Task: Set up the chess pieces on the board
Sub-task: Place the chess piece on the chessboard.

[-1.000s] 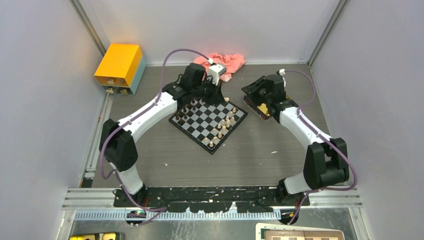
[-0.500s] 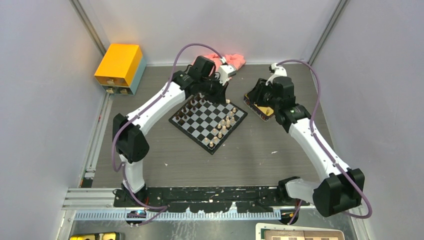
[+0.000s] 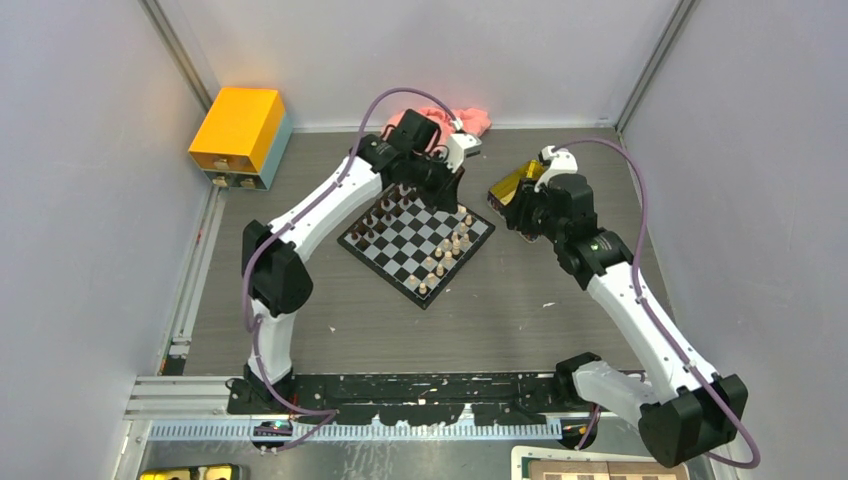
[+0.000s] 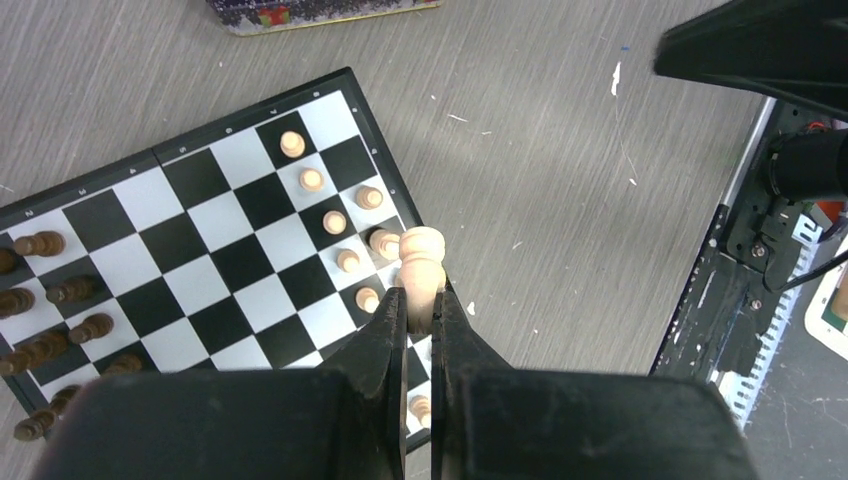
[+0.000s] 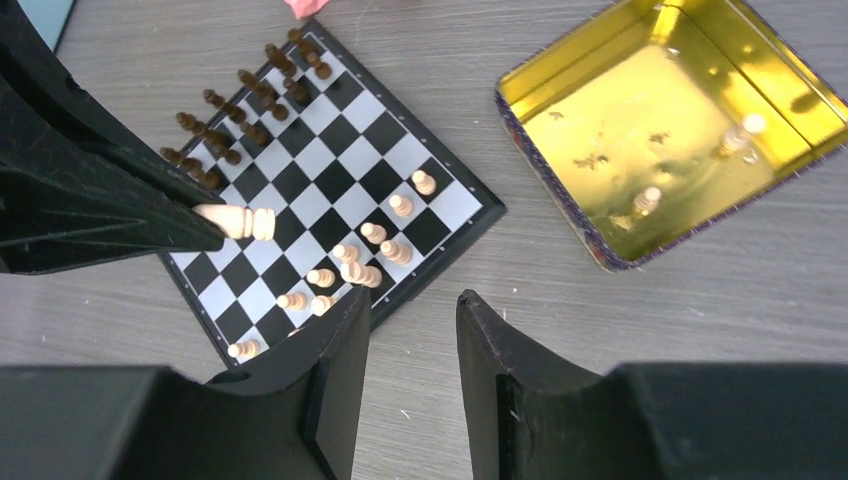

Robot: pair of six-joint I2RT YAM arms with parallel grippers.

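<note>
Lifting off tin (image 5: 620,120), right gripper (image 5: 412,300) empty, left gripper (image 4: 420,300) holding pale piece (image 4: 421,258)

Left tool (image 4: 421,297) pinched — right tool (image 5: 413,297) agape

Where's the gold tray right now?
Right wrist view, upper right: the gold tray sits on the table just right of the board, a few pale pieces inside.

The top camera looks down from high at six o'clock. Both wrist cameras hang close, facing down; all three share the board (image 3: 400,255).
</note>
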